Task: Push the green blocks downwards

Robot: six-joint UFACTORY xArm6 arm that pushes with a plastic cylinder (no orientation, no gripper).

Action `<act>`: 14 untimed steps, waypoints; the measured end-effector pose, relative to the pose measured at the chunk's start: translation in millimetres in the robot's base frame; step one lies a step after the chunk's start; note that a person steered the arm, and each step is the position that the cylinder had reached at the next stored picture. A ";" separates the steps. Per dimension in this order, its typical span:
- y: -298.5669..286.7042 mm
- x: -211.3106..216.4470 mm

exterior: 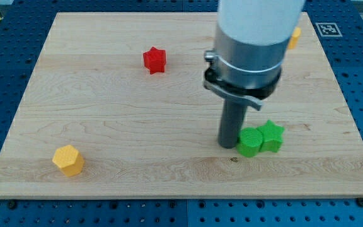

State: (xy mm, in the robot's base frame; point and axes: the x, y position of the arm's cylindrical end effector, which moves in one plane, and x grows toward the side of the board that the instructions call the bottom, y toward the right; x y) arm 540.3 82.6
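Two green blocks sit together at the lower right of the wooden board: a green round block (251, 142) and a green star block (271, 135) touching its right side. My tip (227, 145) rests on the board just left of the green round block, touching or almost touching it. The rod rises from there into the large grey and white arm body that fills the upper middle of the view.
A red star block (154, 60) lies at the upper left of centre. A yellow hexagonal block (68, 159) lies at the lower left. An orange-yellow block (293, 38) shows partly behind the arm at the upper right. The board's bottom edge (181, 197) runs below the green blocks.
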 end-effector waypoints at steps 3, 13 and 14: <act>92.8 -41.4; 118.0 -46.3; 99.1 -45.5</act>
State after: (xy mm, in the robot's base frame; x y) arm 494.8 181.7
